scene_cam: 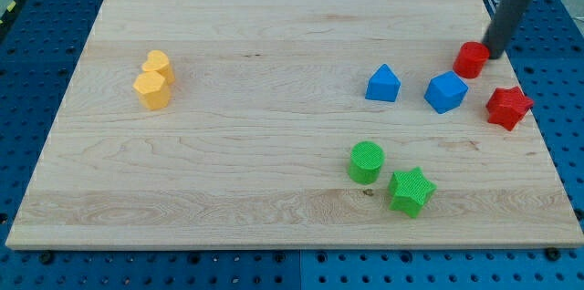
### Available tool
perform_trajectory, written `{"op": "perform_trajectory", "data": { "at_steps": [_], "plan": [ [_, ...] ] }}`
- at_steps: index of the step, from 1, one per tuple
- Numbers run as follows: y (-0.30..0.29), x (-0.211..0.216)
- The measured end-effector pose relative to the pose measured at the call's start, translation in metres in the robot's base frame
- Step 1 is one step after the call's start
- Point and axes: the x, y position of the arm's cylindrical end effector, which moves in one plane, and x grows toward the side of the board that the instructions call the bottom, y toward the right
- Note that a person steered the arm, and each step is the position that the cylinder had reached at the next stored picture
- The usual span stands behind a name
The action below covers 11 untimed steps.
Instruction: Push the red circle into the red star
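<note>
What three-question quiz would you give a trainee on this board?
1. True or false: my tip is at the upper-right side of the red circle.
2. Which block lies nearest the red star? A) green star B) blue cube C) yellow blocks
3. Fill in: the green circle sits to the view's ____ of the green star.

Key
1. True: the tip is at the red circle's edge, on the side away from the blue triangular block.
2. B: the blue cube sits just to the view's left of the red star, which lies below the red circle.
3. Left, and slightly higher.
</note>
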Motion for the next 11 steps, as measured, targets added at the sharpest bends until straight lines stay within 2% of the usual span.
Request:
{"op": "perform_trajectory", "data": {
  "at_steps": [1, 2, 3, 4, 5, 6, 7, 9, 11],
  "plan": [
    [-0.021, -0.023],
    [-0.076, -0.034],
    [-0.078, -0.021],
    [-0.036, 0.003],
    [-0.022, 0.013],
    [-0.027, -0.018],
    [0.004, -0.03],
    [0.021, 0.027],
    [0.013, 0.042]
  ]
}}
